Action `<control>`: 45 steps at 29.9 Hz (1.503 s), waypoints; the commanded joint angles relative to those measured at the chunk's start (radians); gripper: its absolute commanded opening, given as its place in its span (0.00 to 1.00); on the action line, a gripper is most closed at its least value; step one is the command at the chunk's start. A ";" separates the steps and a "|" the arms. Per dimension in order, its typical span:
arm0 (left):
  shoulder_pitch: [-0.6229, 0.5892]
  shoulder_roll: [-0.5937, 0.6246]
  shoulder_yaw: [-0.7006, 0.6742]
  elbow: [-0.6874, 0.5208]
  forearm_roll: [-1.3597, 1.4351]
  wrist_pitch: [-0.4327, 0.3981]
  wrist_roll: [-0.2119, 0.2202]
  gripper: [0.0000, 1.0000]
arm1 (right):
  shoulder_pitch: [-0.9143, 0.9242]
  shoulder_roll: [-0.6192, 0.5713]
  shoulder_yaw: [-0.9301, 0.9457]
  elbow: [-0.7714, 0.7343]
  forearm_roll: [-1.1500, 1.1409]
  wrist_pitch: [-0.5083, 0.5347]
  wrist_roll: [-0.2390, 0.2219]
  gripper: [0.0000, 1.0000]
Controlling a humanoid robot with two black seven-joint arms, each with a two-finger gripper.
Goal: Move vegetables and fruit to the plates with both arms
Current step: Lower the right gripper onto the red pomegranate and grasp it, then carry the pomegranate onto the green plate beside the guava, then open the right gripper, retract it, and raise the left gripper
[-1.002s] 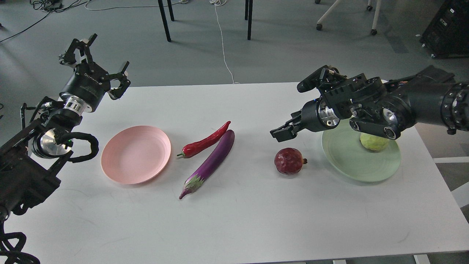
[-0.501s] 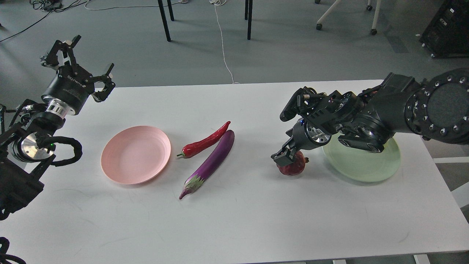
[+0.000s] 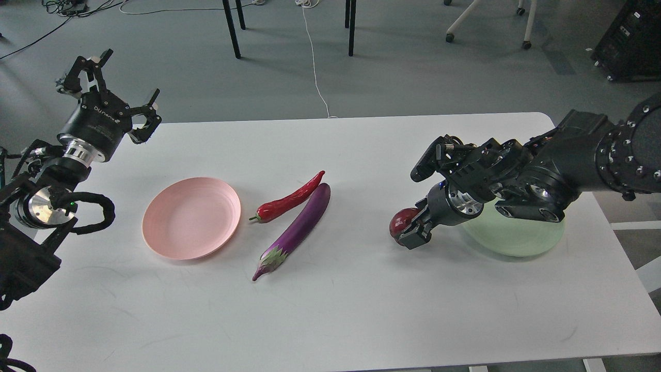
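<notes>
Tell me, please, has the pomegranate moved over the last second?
Hardly, if at all: the pomegranate is still in almost the same spot, with the right end effector around it.

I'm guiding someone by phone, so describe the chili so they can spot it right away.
On the white table, look right of the pink plate. The chili lies along the eggplant's far side, shorter, slimmer, red, not purple.
</notes>
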 commanded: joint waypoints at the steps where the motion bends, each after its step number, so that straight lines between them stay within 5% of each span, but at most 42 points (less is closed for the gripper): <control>1: 0.000 0.000 -0.001 0.000 0.000 0.000 0.001 0.98 | 0.003 -0.015 0.002 0.003 -0.012 -0.004 0.020 0.65; 12: 0.000 0.004 -0.002 0.000 -0.001 0.000 0.001 0.98 | 0.105 -0.211 0.010 -0.003 -0.030 -0.010 0.033 0.60; 20: 0.000 0.001 -0.002 -0.006 -0.001 0.000 0.001 0.98 | -0.022 -0.380 0.016 -0.036 -0.142 -0.033 0.033 0.61; 25: -0.002 -0.003 -0.002 -0.006 -0.001 0.000 0.001 0.98 | -0.065 -0.403 0.016 -0.079 -0.144 -0.061 0.033 0.67; 33: -0.006 -0.006 0.002 -0.006 0.000 0.000 0.003 0.98 | -0.099 -0.403 0.057 -0.079 -0.141 -0.064 0.031 0.93; 39: -0.005 -0.002 0.007 -0.006 0.005 0.000 0.001 0.98 | -0.091 -0.416 0.103 -0.075 -0.125 -0.061 0.031 0.96; 45: -0.023 -0.002 0.011 -0.012 0.086 0.000 -0.005 0.98 | -0.120 -0.476 0.389 -0.073 0.014 -0.047 0.030 0.97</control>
